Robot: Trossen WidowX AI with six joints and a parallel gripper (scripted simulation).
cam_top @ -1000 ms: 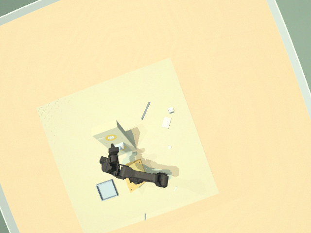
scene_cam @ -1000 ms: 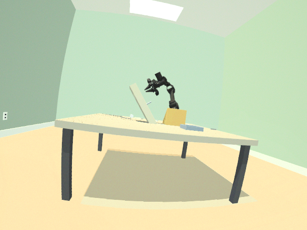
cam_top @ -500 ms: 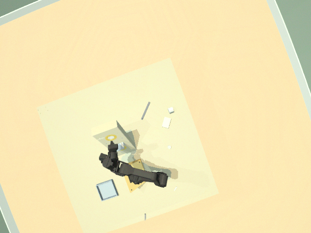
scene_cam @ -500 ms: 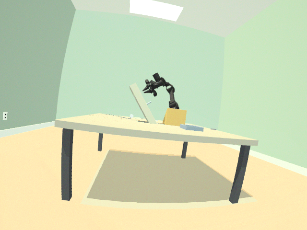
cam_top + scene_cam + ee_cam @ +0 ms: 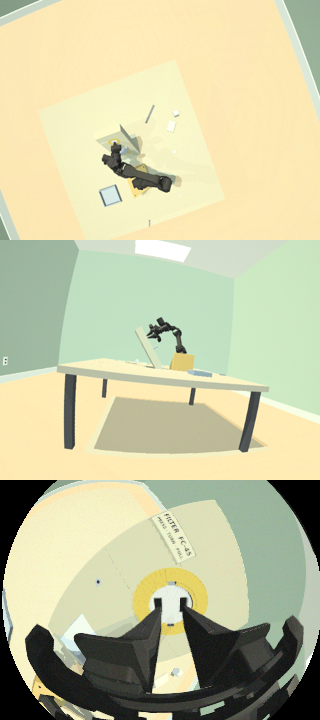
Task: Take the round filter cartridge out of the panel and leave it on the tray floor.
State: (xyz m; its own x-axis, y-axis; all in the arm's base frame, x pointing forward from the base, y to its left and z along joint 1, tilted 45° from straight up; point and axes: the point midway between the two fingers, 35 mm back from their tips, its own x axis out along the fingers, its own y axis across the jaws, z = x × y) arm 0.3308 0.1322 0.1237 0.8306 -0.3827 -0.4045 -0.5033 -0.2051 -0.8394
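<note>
On the tilted cream service panel (image 5: 200,540) ahead of me, the round white filter cartridge (image 5: 171,602) sits inside its yellow ring (image 5: 148,588), flush with the panel face. My dark parallel-jaw gripper (image 5: 171,615) points straight at it, the fingers set narrowly apart with nothing between them; their tips line up with the two slots on the cartridge face, though I cannot tell whether they already touch it. A white label strip (image 5: 174,535) with small print lies on the panel above the ring.

From above, my gripper (image 5: 115,146) hovers over the sloping panel (image 5: 107,135), my arm (image 5: 144,178) reaching from its yellow base block (image 5: 183,361). The shallow pale-blue square tray (image 5: 110,195) rests on the cream counter (image 5: 77,124) near the base, well apart from the panel. A thin grey bar (image 5: 149,113) and a small white cube (image 5: 176,113) lie farther off.
</note>
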